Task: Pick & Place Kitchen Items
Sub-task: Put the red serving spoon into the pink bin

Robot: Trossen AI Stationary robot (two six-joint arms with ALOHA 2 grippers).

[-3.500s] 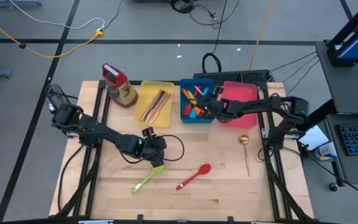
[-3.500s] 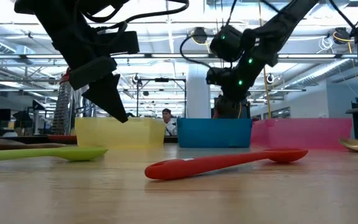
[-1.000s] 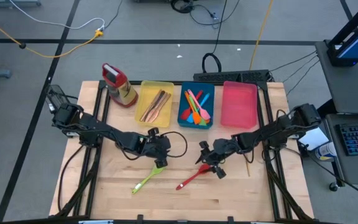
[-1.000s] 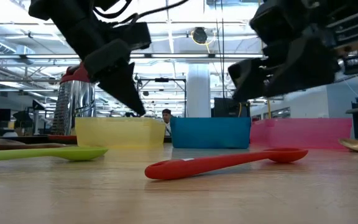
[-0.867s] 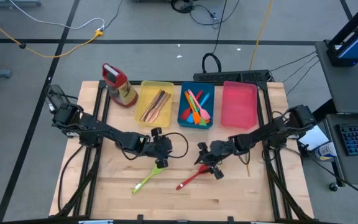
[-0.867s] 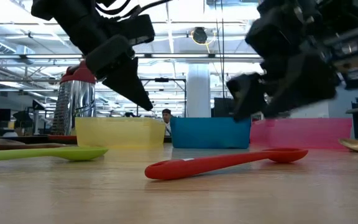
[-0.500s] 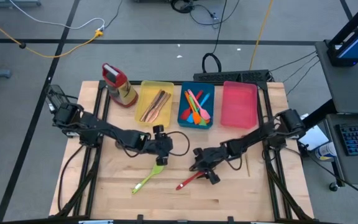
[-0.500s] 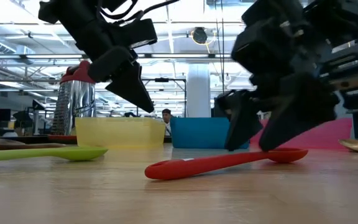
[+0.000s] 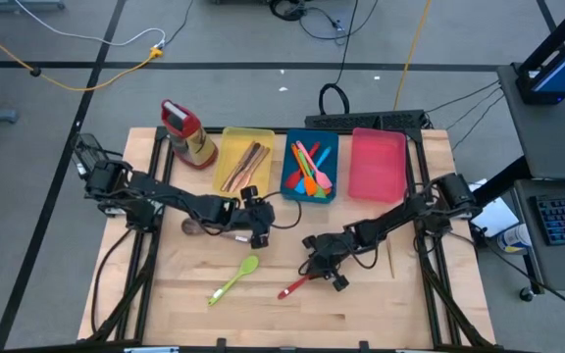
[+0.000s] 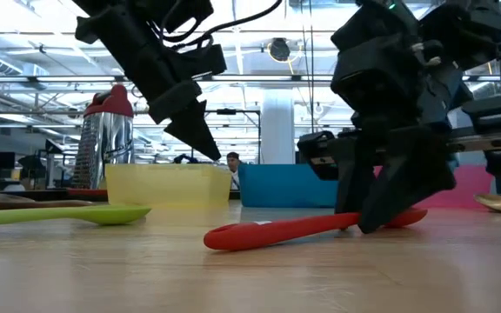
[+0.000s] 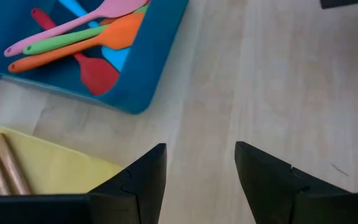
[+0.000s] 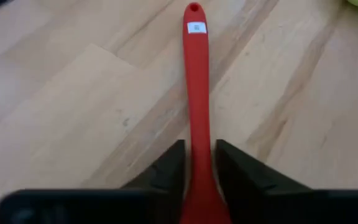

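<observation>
Red spoon [image 12: 197, 112] between right gripper [image 12: 199, 171] fingers — wrist and low views.

The pale wooden tabletop [image 9: 361, 304] stands on a grey floor [image 9: 67, 118] crossed by dark tape lines, with a yellow cable [image 9: 96, 69] and black cables [image 9: 307, 15] lying loose on it. To one side a desk carries a keyboard [image 9: 562, 218] with lit blue keys. Seen level across the tabletop, a large hall opens behind: white ceiling beams, rows of strip lights [image 10: 24, 43], a white pillar [image 10: 277, 126], and a person [image 10: 232, 165] far off.
</observation>
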